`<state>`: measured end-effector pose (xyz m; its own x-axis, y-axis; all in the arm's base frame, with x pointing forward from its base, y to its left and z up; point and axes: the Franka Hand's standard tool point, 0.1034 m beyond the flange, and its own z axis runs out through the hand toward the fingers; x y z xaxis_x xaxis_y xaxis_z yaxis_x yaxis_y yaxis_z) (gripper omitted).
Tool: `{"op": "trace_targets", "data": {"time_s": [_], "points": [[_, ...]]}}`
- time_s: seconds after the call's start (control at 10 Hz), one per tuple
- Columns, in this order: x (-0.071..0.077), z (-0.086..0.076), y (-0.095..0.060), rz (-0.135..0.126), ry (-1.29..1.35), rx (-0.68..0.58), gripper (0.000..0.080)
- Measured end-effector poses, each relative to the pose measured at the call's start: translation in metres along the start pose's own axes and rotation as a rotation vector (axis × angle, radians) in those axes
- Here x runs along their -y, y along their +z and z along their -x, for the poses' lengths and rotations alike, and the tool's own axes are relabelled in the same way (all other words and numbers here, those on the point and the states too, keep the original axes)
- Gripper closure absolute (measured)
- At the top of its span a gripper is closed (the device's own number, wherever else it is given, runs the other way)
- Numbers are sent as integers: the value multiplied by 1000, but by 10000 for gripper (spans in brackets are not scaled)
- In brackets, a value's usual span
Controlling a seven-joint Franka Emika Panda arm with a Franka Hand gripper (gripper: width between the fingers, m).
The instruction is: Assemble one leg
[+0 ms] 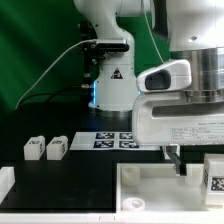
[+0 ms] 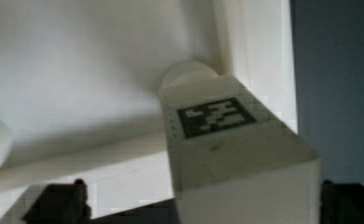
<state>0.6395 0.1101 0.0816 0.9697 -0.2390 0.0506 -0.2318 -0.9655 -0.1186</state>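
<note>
In the wrist view a white leg (image 2: 232,150) with a black-and-white tag stands between my fingers, its far end in the corner of the white tabletop (image 2: 90,80) by the raised rim. My gripper (image 2: 205,205) straddles it. The right finger (image 2: 348,205) is against the leg. The left finger (image 2: 63,202) stands apart from it, with tabletop showing in the gap. In the exterior view the gripper (image 1: 175,160) hangs low over the tabletop (image 1: 150,195) at the front; the leg is visible there.
Two loose legs (image 1: 35,148) (image 1: 56,148) lie at the exterior view's left. The tagged leg (image 1: 213,172) stands at the right edge. The marker board (image 1: 108,140) lies behind, before the robot base (image 1: 112,85).
</note>
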Motion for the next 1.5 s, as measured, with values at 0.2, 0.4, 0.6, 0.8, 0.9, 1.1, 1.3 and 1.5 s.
{"op": "trace_targets", "data": {"time_s": [0.2, 0.4, 0.6, 0.8, 0.9, 1.1, 1.3, 1.5], "points": [[0, 0, 1, 0, 50, 1, 245], [-1, 1, 1, -1, 254, 4, 508], [-2, 1, 1, 3, 468, 7, 508], [-2, 5, 1, 24, 847, 3, 508], [0, 7, 1, 36, 1056, -6, 508], [-5, 10, 2, -4, 1450, 4, 508], [-4, 10, 2, -5, 1395, 4, 507], [2, 12, 2, -6, 1266, -3, 312]]}}
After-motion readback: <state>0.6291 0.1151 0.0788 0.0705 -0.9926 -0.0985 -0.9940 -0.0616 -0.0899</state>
